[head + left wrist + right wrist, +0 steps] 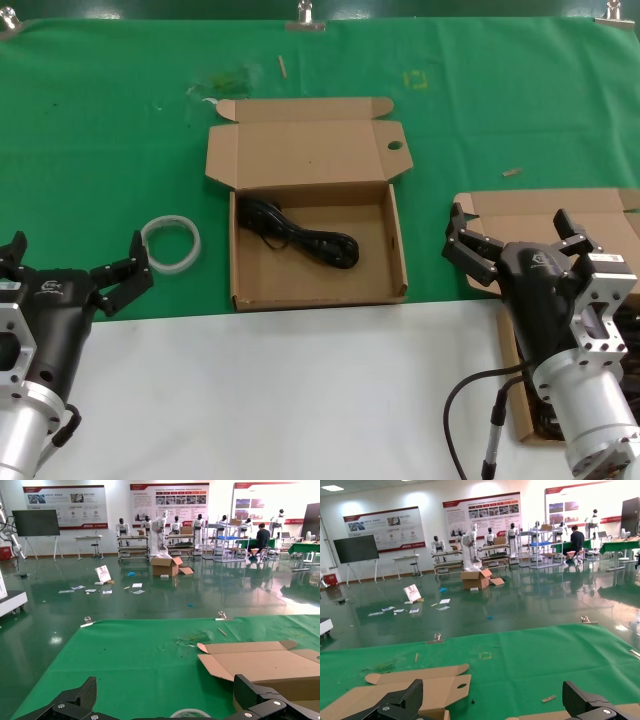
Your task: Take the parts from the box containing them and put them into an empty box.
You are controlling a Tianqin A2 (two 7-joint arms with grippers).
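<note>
Underneath, a green cloth (pixel 120 120) meets white tabletop (pixel 280 400) — glossy showroom floor (pixel 150 600) beyond.

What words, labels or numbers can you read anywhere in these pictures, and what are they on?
Nothing can be read.
Left claw: small white logo on its body, too small to read.
Right claw: similar logo, too small to read.
Wall posters: text blurred.
Box with the oval-holed lid: no print visible.

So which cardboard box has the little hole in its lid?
The middle box, open on the green cloth; its raised lid has an oval hole near one corner. The right-hand box, behind the right gripper, shows none.
</note>
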